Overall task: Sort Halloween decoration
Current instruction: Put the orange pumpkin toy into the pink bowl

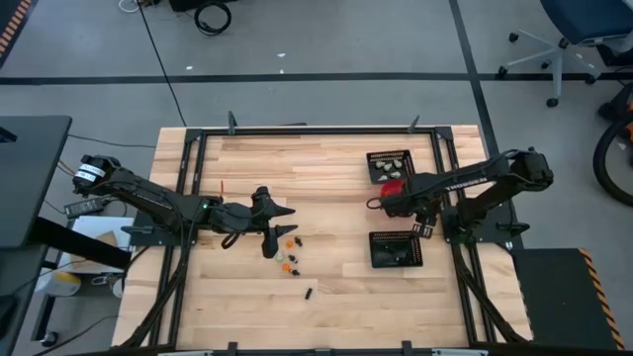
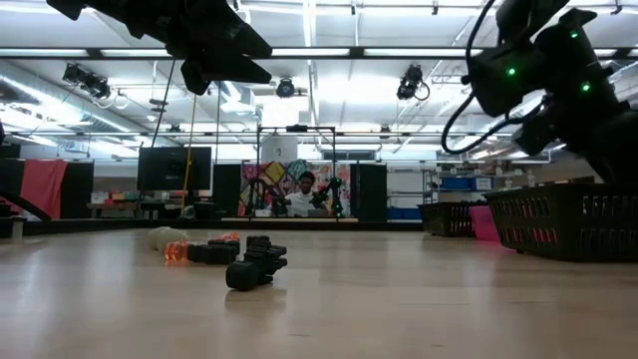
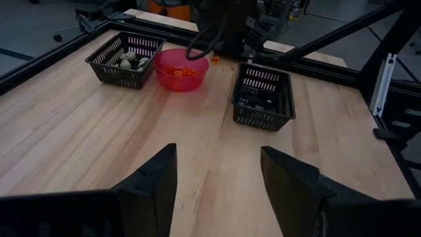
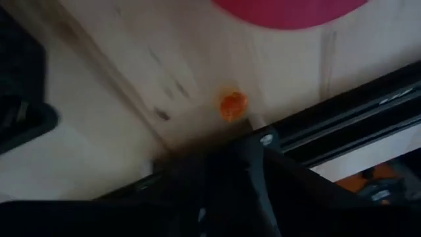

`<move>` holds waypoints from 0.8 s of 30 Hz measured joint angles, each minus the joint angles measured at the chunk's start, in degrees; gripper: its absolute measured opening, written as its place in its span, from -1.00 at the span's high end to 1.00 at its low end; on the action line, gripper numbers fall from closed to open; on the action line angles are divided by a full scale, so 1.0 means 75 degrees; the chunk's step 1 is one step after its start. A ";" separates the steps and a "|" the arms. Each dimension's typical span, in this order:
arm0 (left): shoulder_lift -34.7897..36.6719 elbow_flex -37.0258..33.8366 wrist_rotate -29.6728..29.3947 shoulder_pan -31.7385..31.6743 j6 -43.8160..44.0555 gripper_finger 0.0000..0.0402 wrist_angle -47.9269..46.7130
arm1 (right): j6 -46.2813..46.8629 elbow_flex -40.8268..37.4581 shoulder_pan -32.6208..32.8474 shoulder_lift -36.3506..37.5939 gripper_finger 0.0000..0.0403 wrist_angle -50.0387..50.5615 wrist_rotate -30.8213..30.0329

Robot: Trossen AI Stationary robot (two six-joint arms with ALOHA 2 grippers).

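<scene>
Right gripper (image 1: 381, 205): whether its fingers stand apart cannot be told; nothing shows held. It hangs over the pink bowl (image 1: 394, 188). One orange trinket (image 4: 232, 104) lies on the table beside the bowl, seemingly missed; drops should be centred over the bowl. Left gripper (image 3: 217, 174): fingers part open, empty, near the unsorted trinkets (image 1: 288, 256), well apart from the bowl. The mesh trays (image 3: 263, 96) flank the bowl.

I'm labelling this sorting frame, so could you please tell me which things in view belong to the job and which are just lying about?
Part of the job:
- loose trinkets on the table
- cream trinkets' mesh tray
- pink-red bowl of orange pieces
- second mesh tray
- stray orange trinket beside the bowl
- left gripper, right gripper

Just lying about:
- office chair
- floor cable
</scene>
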State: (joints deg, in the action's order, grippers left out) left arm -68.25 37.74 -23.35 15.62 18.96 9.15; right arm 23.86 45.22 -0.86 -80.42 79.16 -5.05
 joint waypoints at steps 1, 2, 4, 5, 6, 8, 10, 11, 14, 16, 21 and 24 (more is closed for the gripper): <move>0.0000 0.0000 0.0000 0.0000 0.0000 0.04 0.0000 | -0.0144 -0.0025 -0.0055 0.0000 0.19 -0.0070 -0.0101; 0.0000 0.0000 0.0000 -0.0002 0.0000 0.04 0.0000 | -0.0285 -0.0051 -0.0118 0.0000 0.16 -0.0197 -0.0147; 0.0000 0.0000 0.0000 -0.0001 0.0000 0.04 0.0000 | -0.0551 -0.0146 -0.0265 0.0000 0.10 -0.0508 -0.0140; 0.0000 0.0000 0.0000 -0.0002 0.0000 0.04 0.0000 | -0.0624 -0.0218 -0.0350 0.0000 0.07 -0.0626 -0.0111; 0.0000 0.0000 0.0000 0.0000 0.0000 0.04 0.0000 | -0.0679 -0.0304 -0.0447 0.0000 0.04 -0.0767 -0.0050; 0.0000 0.0000 0.0001 0.0000 0.0000 0.04 0.0000 | -0.0802 -0.0502 -0.0642 -0.0002 0.00 -0.1028 0.0056; 0.0000 0.0000 0.0000 0.0000 0.0000 0.04 0.0000 | -0.0826 -0.0663 -0.0809 -0.0003 -0.03 -0.1094 0.0095; 0.0000 0.0000 0.0001 0.0000 -0.0004 0.04 -0.0003 | -0.0823 -0.0680 -0.0896 -0.0006 -0.04 -0.1092 0.0184; 0.0000 0.0000 0.0000 0.0000 -0.0009 0.04 -0.0003 | -0.0780 -0.0668 -0.1025 -0.0003 -0.04 -0.1158 0.0195; 0.0000 0.0000 0.0003 0.0000 -0.0009 0.04 -0.0006 | -0.0614 -0.0668 -0.1120 -0.0006 -0.04 -0.1151 0.0069; 0.0000 0.0000 0.0003 -0.0003 -0.0009 0.04 -0.0005 | -0.0089 -0.0772 -0.1479 -0.0006 -0.04 -0.1154 0.0177; 0.0000 0.0000 0.0003 0.0000 -0.0009 0.04 -0.0003 | -0.0001 -0.0924 -0.1570 -0.0006 -0.03 -0.1412 0.0279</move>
State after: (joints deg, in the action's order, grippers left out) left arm -68.25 37.74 -23.33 15.62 18.90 9.12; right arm 23.86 38.29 -12.64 -80.47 68.56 -2.96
